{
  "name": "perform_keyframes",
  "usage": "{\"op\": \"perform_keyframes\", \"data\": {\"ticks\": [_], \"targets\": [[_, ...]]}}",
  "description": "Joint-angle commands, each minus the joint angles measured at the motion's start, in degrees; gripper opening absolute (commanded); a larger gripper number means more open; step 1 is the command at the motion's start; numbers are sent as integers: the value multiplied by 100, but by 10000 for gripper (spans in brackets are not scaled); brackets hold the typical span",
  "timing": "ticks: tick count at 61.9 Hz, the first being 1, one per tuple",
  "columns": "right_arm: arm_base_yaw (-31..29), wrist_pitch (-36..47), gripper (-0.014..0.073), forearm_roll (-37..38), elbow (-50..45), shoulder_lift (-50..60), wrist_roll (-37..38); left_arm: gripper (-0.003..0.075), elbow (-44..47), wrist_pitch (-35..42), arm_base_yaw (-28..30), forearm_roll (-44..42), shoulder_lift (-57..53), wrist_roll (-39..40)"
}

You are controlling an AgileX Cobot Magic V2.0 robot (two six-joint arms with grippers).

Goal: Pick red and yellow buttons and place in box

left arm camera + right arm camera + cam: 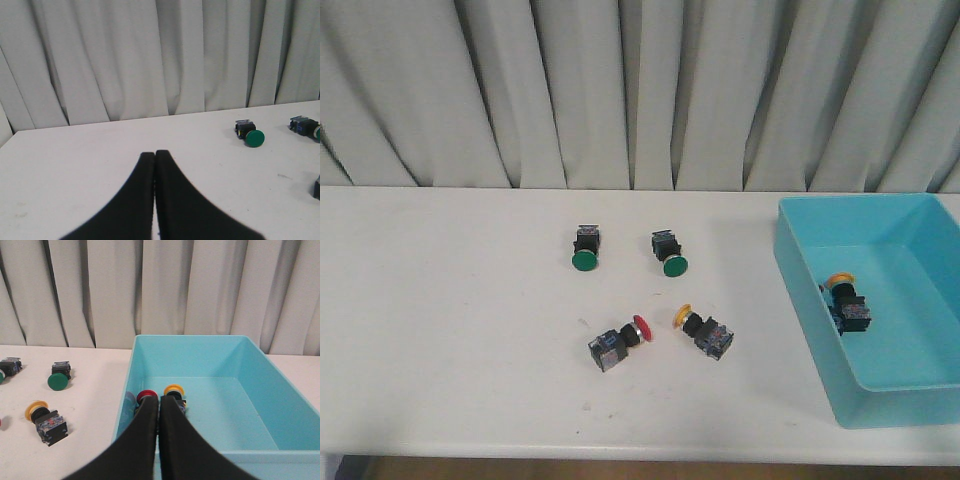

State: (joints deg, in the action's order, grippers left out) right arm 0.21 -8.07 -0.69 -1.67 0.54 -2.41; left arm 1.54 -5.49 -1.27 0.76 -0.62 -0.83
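I read the job as partly done: the large light-blue plastic box [910,395] sits at the right end of the white counter [440,330], and inside it, against its left wall, lie a yellow-capped push-button switch on a black body [174,390] and a red-capped one [146,395] just beside it. Still out on the counter, left of the box, are a red-capped switch [620,343] and, nearer the box, a yellow-capped switch [704,331]; the two green-capped switches [585,246] [669,252] beyond them stay put. The left gripper [155,155] has its black jaws pressed together with nothing between them, and the right gripper [159,402] is likewise closed and empty, looking over the box's near rim. I judge the next pick is the yellow one with the right arm. I would open the jaws wide first, then straddle the blocky body rather than the round cap, which would likely slip, and keep clear of the red switch close by.
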Motion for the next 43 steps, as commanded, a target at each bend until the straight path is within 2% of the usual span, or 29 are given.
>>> {"op": "perform_keyframes", "data": {"ticks": [1, 43], "targets": [[5, 467, -3, -1, -44, 71, 1, -6, 282, 405, 15, 63, -83, 30], [-1, 407, -3, -1, -39, 71, 140, -6, 282, 405, 15, 63, -83, 30]]}}
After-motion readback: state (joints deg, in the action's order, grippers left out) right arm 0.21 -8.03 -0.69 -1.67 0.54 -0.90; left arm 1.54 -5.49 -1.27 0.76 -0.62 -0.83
